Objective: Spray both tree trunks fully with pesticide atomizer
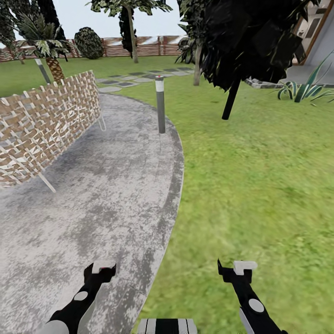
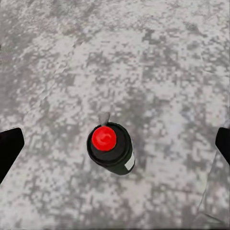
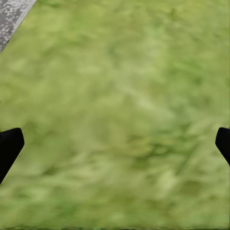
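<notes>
A curved stretch of grey, blotched concrete floor (image 1: 93, 199) runs up the left half of the scene, with green lawn (image 1: 260, 185) to its right. A garden lamp post (image 1: 160, 104) stands upright near the floor's far curved edge, dark grey with a pale band near its top. A woven lattice screen (image 1: 46, 123) stands along the left side. Farther back, a bare-trunked tree (image 1: 133, 39) rises before the brown slat fence (image 1: 139, 46), and a second trunk (image 1: 198, 65) stands nearer, beside a near-black tree (image 1: 241, 41). At the bottom edge, the left gripper (image 1: 99, 271) hangs over the concrete and the right gripper (image 1: 236, 271) over the grass
</notes>
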Robot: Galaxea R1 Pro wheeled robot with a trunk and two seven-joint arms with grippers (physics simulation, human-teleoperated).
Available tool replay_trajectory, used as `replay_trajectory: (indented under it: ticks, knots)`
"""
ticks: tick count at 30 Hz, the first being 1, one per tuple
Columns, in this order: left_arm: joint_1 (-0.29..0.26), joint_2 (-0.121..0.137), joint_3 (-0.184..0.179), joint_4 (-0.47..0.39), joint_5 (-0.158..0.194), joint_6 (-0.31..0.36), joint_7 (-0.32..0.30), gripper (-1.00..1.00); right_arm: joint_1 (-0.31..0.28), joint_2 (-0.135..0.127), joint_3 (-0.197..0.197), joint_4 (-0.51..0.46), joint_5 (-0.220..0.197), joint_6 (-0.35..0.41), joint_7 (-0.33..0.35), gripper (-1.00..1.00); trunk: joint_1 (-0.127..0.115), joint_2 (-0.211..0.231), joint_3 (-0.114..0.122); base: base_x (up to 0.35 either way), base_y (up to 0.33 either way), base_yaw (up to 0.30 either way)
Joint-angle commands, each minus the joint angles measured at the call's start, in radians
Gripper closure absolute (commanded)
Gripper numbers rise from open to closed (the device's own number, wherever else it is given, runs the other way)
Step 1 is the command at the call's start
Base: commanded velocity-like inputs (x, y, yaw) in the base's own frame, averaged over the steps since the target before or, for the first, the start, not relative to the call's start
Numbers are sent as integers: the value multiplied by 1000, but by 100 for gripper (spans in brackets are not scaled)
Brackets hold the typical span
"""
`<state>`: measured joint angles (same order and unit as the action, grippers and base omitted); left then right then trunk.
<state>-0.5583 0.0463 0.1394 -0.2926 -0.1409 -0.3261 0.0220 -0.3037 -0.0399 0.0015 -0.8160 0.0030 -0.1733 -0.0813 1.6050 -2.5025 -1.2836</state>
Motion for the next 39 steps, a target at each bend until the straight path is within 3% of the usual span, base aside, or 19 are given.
replay_trajectory:
  ticks: [1,6,17,39]
  knots:
    - [0,0,0,0,0,-2,0,-100,0,0,0,0,0,0,0,-100,0,0,-6,0,0,84]
    - [0,1,16,2,21,-16,1,-100,0,0,0,0,0,0,0,-100,3,-1,-32,0,0,81]
    - [0,1,21,5,32,-19,0,-100,0,-1,-1,0,0,0,0,-100,3,-1,-34,0,0,10]
    - [0,-2,14,-5,31,-19,-1,-100,0,-2,-3,-2,0,0,-1,-100,13,-7,-150,0,0,0]
